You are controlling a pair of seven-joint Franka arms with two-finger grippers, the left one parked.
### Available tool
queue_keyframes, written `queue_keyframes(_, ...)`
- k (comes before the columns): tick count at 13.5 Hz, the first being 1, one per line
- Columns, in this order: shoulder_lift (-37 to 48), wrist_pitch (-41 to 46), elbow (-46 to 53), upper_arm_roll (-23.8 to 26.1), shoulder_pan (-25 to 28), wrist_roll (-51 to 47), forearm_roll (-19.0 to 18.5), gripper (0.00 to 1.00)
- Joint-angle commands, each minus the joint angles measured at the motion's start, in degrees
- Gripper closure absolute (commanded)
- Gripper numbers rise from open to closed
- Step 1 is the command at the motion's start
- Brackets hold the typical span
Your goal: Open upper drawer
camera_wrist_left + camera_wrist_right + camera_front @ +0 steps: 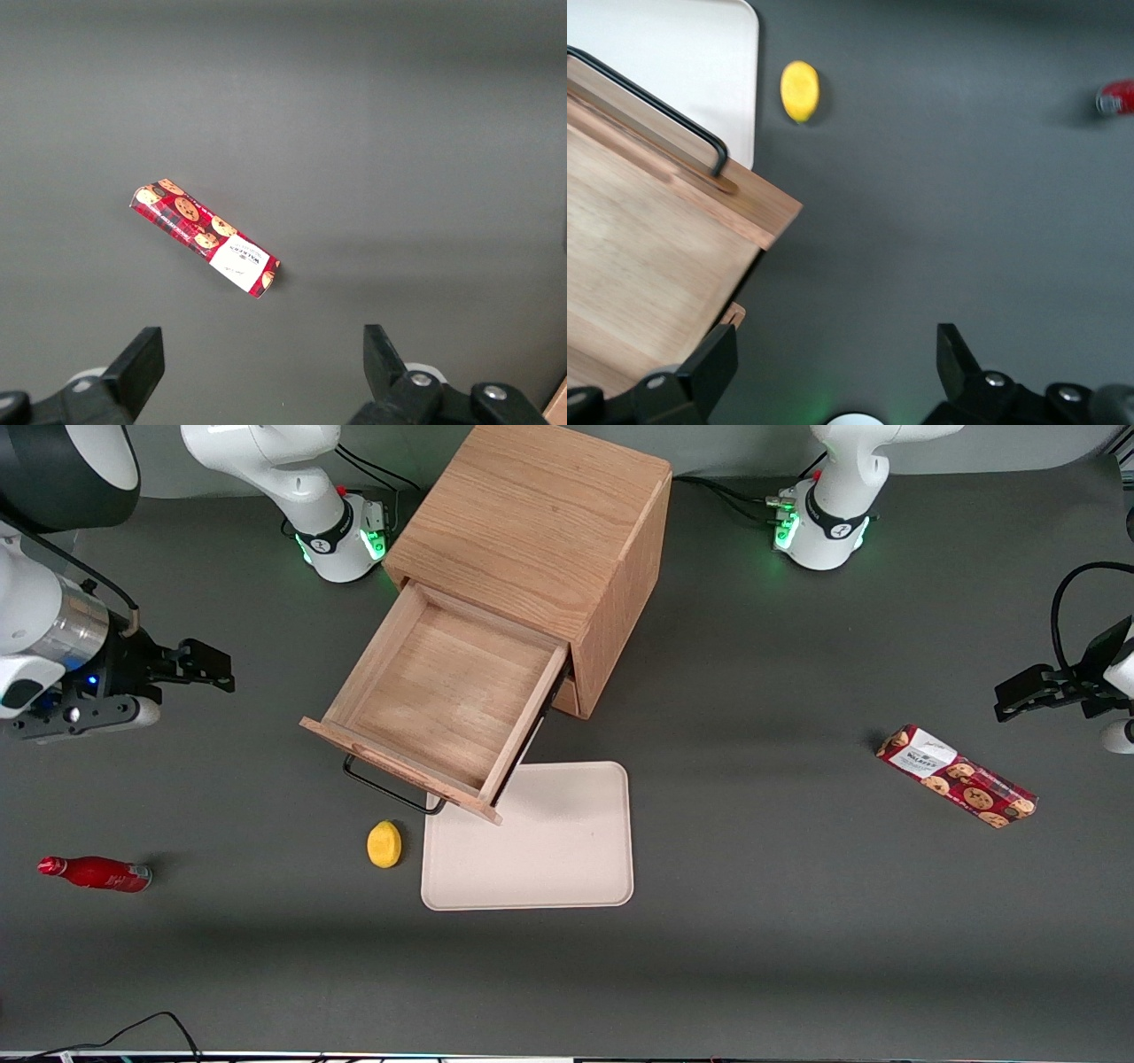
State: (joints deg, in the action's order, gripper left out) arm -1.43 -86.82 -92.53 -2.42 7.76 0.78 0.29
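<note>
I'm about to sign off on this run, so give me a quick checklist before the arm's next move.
1. Upper drawer pulled out: ok.
2. Drawer inside bare, nothing in it: ok.
3. Gripper off the handle, toward the working arm's end of the table: ok.
4. Fingers open, holding nothing: ok.
5. Lemon beside the tray, apart from the handle: ok.
6. Lower drawer shut: cannot tell.

This is a robotics lab. Two white arm bases (341, 536) with green lights stand bolted to a grey surface (797, 921). Black cables (726, 496) trail off it.

The pincer (208, 669) hangs open toward the working arm's end.
</note>
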Motion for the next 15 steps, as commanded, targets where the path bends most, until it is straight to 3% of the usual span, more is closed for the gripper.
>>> queue_keyframes(1, 5.5, -2.7, -7.2, 0.5, -1.3, -1.7, -2.7, 0.0)
queue_keyframes(5, 5.3, -3.5, -6.4, 3.7, -7.3, -1.4, -5.5, 0.0)
queue_keyframes(8, 2.3, -2.8, -2.9, 4.4, -6.7, -1.9, -7.1, 0.0)
queue_keyframes(12, 1.3, -2.0, -2.0, 4.2, -7.4, -1.9, -5.7, 0.0)
queue_keyframes(13, 1.4, -1.7, -1.8, 3.7, -7.4, -1.9, -3.6, 0.0)
queue_keyframes(15, 1.7, -1.6, -1.6, 3.3, -7.6, -1.0, -2.7, 0.0)
